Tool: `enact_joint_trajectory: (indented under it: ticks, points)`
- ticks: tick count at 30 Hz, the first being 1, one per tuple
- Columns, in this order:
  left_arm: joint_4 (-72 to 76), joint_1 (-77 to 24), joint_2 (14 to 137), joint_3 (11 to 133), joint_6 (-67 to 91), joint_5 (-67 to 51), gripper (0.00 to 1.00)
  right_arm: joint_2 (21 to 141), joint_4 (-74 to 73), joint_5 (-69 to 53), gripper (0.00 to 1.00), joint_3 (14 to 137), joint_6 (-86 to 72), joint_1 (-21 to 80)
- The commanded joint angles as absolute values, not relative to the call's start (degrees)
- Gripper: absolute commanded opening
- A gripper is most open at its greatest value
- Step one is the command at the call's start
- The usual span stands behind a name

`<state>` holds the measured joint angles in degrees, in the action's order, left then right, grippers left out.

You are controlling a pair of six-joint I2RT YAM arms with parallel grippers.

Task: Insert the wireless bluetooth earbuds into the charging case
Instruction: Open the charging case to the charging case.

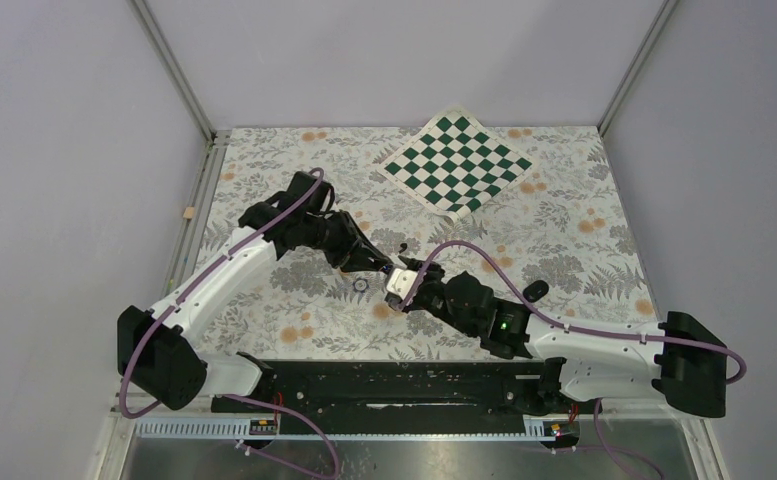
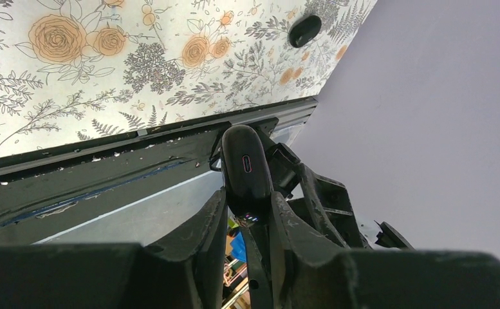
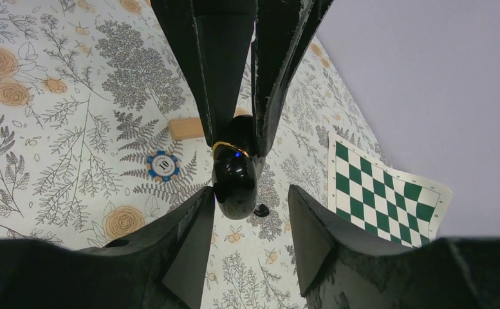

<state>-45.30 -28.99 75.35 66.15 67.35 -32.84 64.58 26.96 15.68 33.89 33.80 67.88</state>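
Observation:
The charging case (image 2: 246,164) is a glossy black pebble with a small port on its end, and my left gripper (image 2: 247,199) is shut on it above the table. From the right wrist the case (image 3: 234,183) hangs from the left fingers (image 3: 224,71), its rounded tip just in front of my right gripper (image 3: 250,193). That gripper is open, one jaw on each side of the case tip, gripping nothing. One tiny black earbud (image 3: 260,210) lies on the cloth beyond the case, also visible from above (image 1: 404,247). The two grippers (image 1: 386,268) (image 1: 404,290) meet mid-table.
A blue and white poker chip (image 3: 161,165) (image 1: 361,284) and a tan block (image 3: 186,127) lie just left of the grippers. A black oval object (image 1: 535,290) (image 2: 305,30) sits to the right. A green chessboard mat (image 1: 457,163) lies at the back.

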Motion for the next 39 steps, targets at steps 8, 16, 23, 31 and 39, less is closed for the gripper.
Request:
enact_joint_trajectory:
  ticks: [8, 16, 23, 31, 39]
  points:
    - [-46.4, -28.5, 73.9, 66.4, 67.1, -32.2, 0.0, 62.8, 30.0, 20.4, 0.55, 34.4, 34.7, 68.4]
    - [-46.3, -28.0, 73.8, 66.1, 66.7, -32.2, 0.0, 60.5, 29.1, 21.3, 0.58, 32.7, 35.2, 68.3]
    - [-46.4, -27.9, 74.0, 66.2, 66.4, -32.4, 0.0, 57.6, 27.4, 21.4, 0.6, 31.4, 31.8, 68.1]
    - [-46.4, -27.6, 74.0, 66.0, 66.8, -32.6, 0.0, 53.1, 26.7, 19.8, 0.6, 29.4, 23.9, 68.0]
    - [-46.3, -27.5, 74.2, 66.2, 67.1, -32.8, 0.0, 59.1, 25.9, 15.4, 0.72, 31.7, 24.9, 69.0]
